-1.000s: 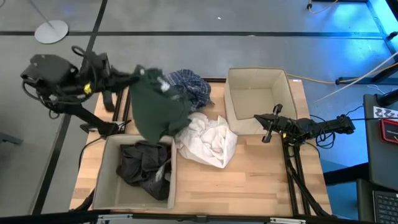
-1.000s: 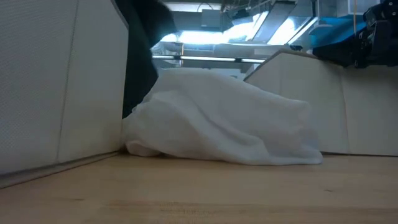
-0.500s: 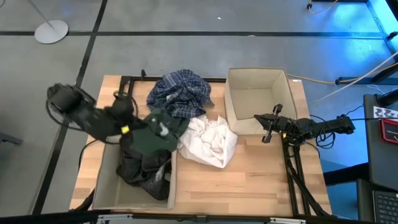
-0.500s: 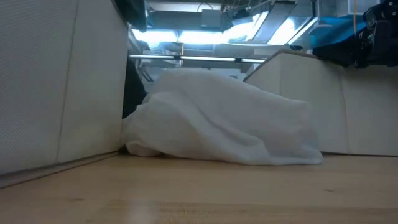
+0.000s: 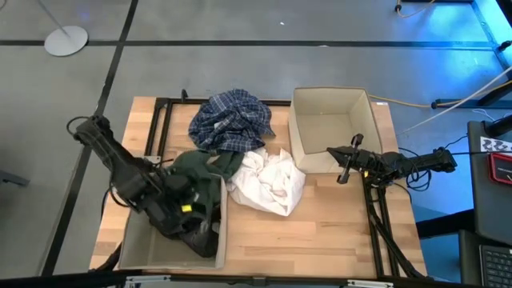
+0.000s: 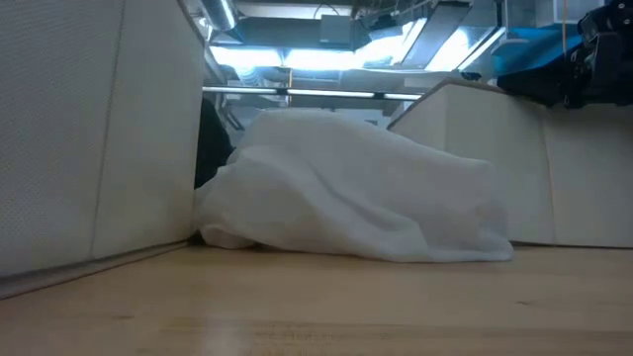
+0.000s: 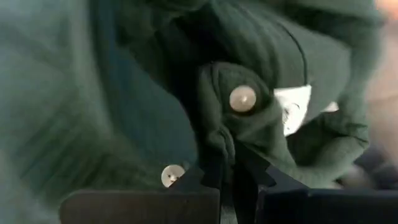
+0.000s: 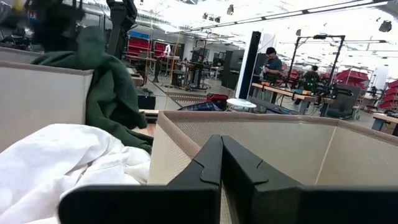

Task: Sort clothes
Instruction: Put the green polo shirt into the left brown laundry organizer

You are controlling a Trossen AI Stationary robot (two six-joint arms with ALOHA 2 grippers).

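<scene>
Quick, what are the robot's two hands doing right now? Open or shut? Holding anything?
Left gripper: shut on the dark green piece, over the left bin.
Right gripper: shut, holding nothing, by the right bin.

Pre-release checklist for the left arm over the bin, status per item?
1. Left tool shut on the dark green garment: ok.
2. Left tool over the left bin: ok.
3. Green garment fully inside the bin: not ok, part drapes over the wall toward the white garment.
4. Dark grey-black piece already in the same bin: ok.
5. Plaid shirt and white garment lying on the table, unsorted: not ok.
6. Right tool shut, empty, parked by the right bin: ok.
</scene>
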